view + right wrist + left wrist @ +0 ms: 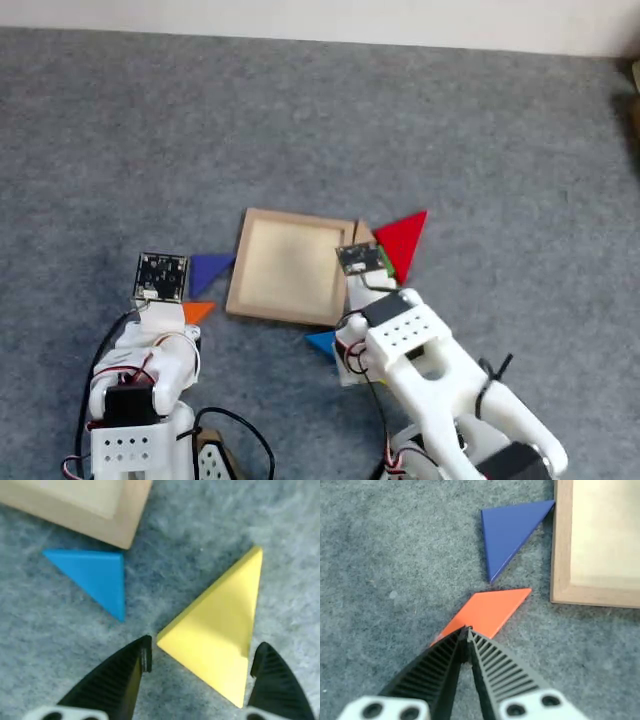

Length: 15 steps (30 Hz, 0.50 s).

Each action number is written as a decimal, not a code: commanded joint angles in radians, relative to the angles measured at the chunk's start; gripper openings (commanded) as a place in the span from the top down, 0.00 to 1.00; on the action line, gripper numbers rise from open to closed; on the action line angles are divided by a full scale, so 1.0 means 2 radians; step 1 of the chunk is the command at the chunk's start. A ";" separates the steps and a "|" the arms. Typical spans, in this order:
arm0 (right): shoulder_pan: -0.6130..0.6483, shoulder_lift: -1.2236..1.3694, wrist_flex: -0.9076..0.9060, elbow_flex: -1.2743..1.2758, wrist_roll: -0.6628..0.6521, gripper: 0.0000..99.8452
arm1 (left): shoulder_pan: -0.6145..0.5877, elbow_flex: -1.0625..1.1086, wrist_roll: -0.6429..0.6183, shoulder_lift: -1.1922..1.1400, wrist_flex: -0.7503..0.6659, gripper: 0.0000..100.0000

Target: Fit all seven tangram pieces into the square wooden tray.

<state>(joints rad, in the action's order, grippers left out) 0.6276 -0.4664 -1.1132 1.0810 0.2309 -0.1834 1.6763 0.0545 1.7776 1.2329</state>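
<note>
Left wrist view: left gripper (465, 632) jaws fully shut, nothing between them, tips over the near end of the orange parallelogram (487, 612); can't tell whether they touch it. Its long axis runs from the tips toward the tray's (562, 545) near left corner and stops just short of the rim. Past it lies the dark blue triangle (507, 530), flat on the table, one sharp corner touching the outside of the tray's left rim, another pointing back at the parallelogram. Right wrist view: right gripper (203, 652) jaws wide open and straddling the yellow triangle (220, 630), which lies flat between them. Its square corner is just beside one fingertip (144, 652) and its long edge runs by the other. A light blue triangle (97, 572) lies beside it but apart, just off the tray's near right corner. High view: tray sits mid-table, slightly rotated, its floor showing bare wood. All the pieces I can see lie outside it on the table. Red triangle (403, 240) is farthest, beside the tray's far right corner, one tip pointing to the table's far right.
</note>
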 commanded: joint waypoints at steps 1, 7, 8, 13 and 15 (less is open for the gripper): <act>0.007 0.049 0.030 -0.007 0.014 0.69 | 0.004 0.010 0.004 0.022 0.001 1.00; -0.002 0.094 0.045 -0.007 0.013 0.69 | 0.004 0.010 0.004 0.022 0.001 1.00; -0.002 0.092 0.045 -0.007 0.012 0.69 | 0.004 0.010 0.004 0.022 0.001 1.00; -0.002 0.081 0.045 -0.004 0.012 0.69 | 0.004 0.010 0.004 0.022 0.001 1.00; -0.002 0.080 0.045 -0.007 0.013 0.69 | 0.004 0.010 0.004 0.022 0.001 1.00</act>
<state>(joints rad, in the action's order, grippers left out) 0.6291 -0.3115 -1.0533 1.0656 0.2463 -0.1834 1.6763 0.0545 1.7776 1.2329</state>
